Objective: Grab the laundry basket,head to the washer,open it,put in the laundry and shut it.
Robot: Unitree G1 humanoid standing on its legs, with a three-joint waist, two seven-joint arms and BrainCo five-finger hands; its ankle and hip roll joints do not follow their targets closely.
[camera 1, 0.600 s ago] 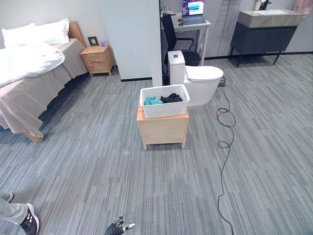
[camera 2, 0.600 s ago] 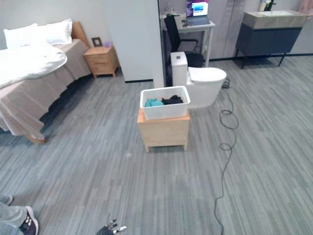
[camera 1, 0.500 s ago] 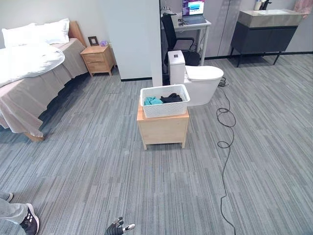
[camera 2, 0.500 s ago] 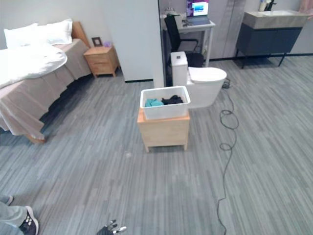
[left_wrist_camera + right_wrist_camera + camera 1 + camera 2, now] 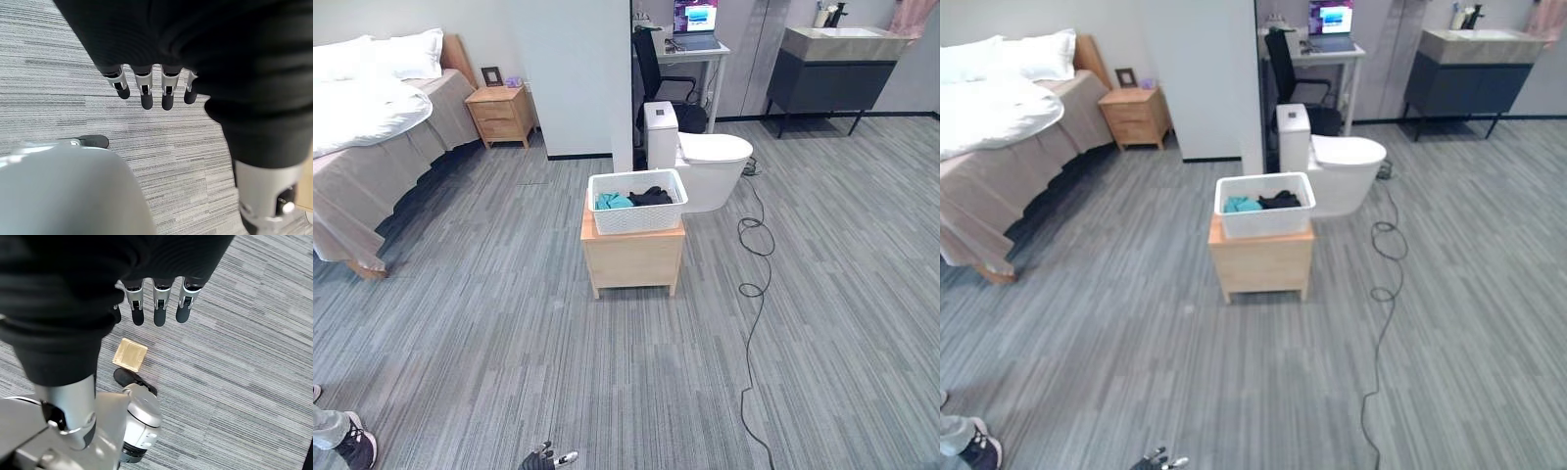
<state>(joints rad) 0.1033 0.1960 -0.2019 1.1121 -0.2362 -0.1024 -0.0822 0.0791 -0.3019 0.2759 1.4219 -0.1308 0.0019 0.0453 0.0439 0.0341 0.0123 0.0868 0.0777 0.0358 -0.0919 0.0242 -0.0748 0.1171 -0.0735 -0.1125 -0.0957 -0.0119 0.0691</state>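
both hands, left hand point(image 5: 146, 90) and right hand point(image 5: 156, 308), hang relaxed and empty (approach step); next, walk to the laundry basket point(image 5: 636, 202).

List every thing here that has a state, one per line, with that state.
White plastic laundry basket: on the light wooden cabinet, holding teal and black clothes, not yet grabbed.
Left hand: open, holding nothing, over the grey carpet.
Right hand: open, holding nothing.
White toilet: lid down.
Laptop on the desk: open, screen lit.
Bed: white duvet rumpled.
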